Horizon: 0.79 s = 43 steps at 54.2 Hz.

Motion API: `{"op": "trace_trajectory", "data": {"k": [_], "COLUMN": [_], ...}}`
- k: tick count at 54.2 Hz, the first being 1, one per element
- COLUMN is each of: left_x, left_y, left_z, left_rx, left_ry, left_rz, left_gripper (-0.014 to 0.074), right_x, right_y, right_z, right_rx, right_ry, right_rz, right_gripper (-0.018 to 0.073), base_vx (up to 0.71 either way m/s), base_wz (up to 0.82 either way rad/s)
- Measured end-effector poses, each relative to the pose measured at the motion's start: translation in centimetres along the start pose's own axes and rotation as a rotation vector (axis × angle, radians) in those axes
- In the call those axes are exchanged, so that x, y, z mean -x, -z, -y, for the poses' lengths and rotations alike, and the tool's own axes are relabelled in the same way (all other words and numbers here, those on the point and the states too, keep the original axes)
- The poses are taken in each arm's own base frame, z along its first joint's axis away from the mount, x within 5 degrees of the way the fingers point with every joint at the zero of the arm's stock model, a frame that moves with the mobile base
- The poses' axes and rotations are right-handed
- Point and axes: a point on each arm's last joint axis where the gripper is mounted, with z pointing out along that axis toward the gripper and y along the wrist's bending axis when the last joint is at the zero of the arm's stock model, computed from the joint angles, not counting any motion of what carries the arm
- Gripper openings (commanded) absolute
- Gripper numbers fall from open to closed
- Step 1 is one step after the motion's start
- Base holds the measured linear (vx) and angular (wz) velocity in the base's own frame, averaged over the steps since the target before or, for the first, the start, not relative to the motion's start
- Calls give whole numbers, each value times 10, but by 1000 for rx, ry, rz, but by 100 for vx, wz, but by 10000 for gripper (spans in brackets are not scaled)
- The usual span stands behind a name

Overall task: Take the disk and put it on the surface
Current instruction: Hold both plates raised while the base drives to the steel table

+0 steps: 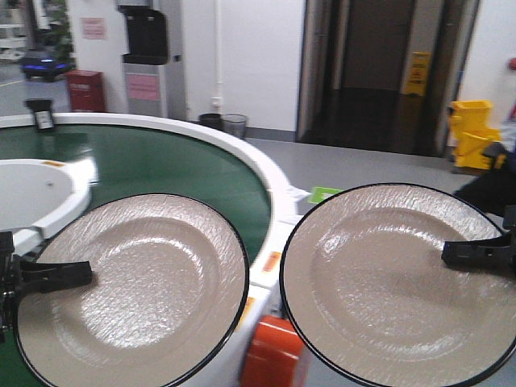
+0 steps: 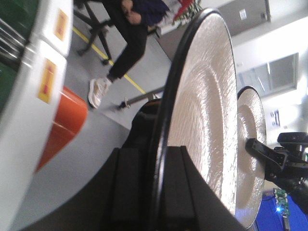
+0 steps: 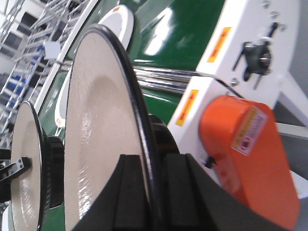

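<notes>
Your left gripper [image 2: 156, 190] is clamped on the left disk [image 1: 137, 290], a round beige plate with a glossy, finely streaked face and a thin black rim. The left wrist view shows a dark finger pressed on each face of that rim. Your right gripper [image 3: 153, 192] is closed the same way on the right disk [image 1: 387, 282], a matching plate, gripped at its outer right edge. Both disks hang in the air, near each other but not touching. I judge them stiff, fairly weighty, slick-glazed and probably brittle. A pinch at one edge leaves the whole plate levered out from the fingers, so it could swivel or creep if you swing fast. The raised lip is the sensible place to hold, seated deep between the fingers, and you should set each disk down flat and gently. Just below the gap between them sits a rounded orange motor housing [image 1: 270, 355]. The left disk hangs over the green ring-shaped conveyor belt [image 1: 161, 161], while the right one hangs past the belt's white border, above grey floor. Farther off stand a yellow mop bucket [image 1: 472, 133] and a grey water dispenser [image 1: 149, 56]. The dark taped tabletop shows in none of the views, so you must find it before lowering.
</notes>
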Motion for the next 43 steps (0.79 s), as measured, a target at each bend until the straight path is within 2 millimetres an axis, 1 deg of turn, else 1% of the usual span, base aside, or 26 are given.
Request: {"op": "trace_trajectory", "data": {"k": [24,43], "left_x": [0,0], "left_y": [0,0], "left_z": [0,0], "left_rx": [1,0], "left_ry": [0,0], "left_rz": [-1,-1], "left_gripper": [1,1], "right_x": [0,0], "right_y": [0,0], "right_z": [0,0], "right_rx": [1,2], "right_ry": [0,0], "right_rz": [-1,-3], "right_gripper": [-9,-9], "base_vx": [-10,-1], "base_wz": [-46,-49]}}
